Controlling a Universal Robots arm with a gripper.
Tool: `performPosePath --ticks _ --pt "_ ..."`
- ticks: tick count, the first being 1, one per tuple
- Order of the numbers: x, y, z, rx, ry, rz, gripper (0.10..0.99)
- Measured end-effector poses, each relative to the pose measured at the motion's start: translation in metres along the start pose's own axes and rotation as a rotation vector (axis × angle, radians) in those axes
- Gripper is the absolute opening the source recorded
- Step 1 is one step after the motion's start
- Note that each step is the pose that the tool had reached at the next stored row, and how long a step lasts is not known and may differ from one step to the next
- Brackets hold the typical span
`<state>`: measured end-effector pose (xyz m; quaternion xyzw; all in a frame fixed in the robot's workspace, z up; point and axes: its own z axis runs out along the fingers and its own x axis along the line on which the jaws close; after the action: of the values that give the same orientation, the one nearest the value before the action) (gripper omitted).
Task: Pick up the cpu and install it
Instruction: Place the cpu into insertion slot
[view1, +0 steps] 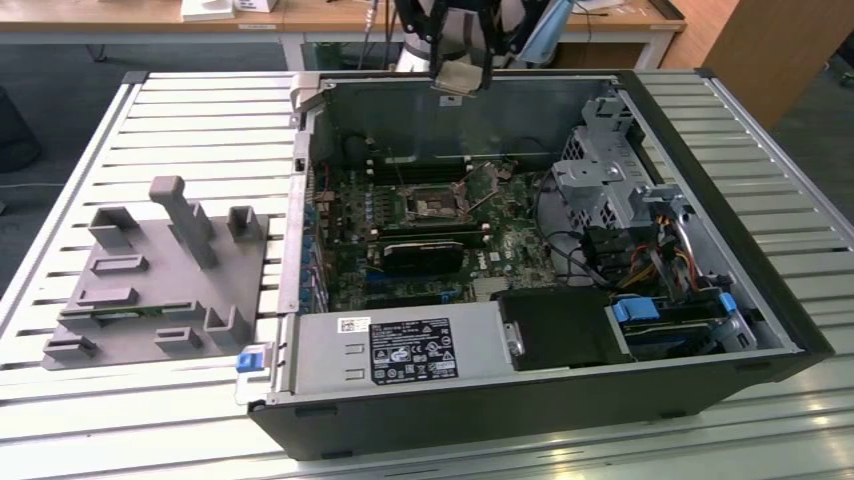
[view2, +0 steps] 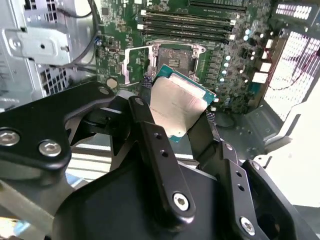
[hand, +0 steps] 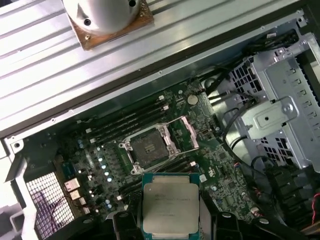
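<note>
My gripper (view1: 455, 78) hangs above the far wall of the open computer case (view1: 774, 300), shut on the cpu (view1: 455, 79). The cpu (view2: 179, 105) is a flat square chip with a silver metal top and a green rim, clamped by its sides between the black fingers (view2: 150, 137). In the first wrist view the cpu (hand: 170, 204) hovers high over the motherboard (hand: 210, 165). The empty socket (hand: 150, 149) lies below it with its metal retention frame (hand: 182, 132) swung open. In the exterior view the socket (view1: 435, 207) sits mid-board, well below the gripper.
A grey plastic fixture (view1: 154, 290) with upright blocks stands on the slatted table at the exterior view's left. Inside the case are a power supply (view1: 400, 350), a drive cage (view1: 601, 170), cables (view1: 654, 255) and a black expansion card (view1: 427, 252).
</note>
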<state>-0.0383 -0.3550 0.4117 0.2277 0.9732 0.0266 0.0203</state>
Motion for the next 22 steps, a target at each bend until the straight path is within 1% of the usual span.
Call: performPosePath --ticks 9,22 --pt "0.0003 0.0001 0.0015 0.004 -0.0078 0.128 0.545" --pt "0.0006 0.0004 0.0038 0.007 -0.016 0.262 0.545"
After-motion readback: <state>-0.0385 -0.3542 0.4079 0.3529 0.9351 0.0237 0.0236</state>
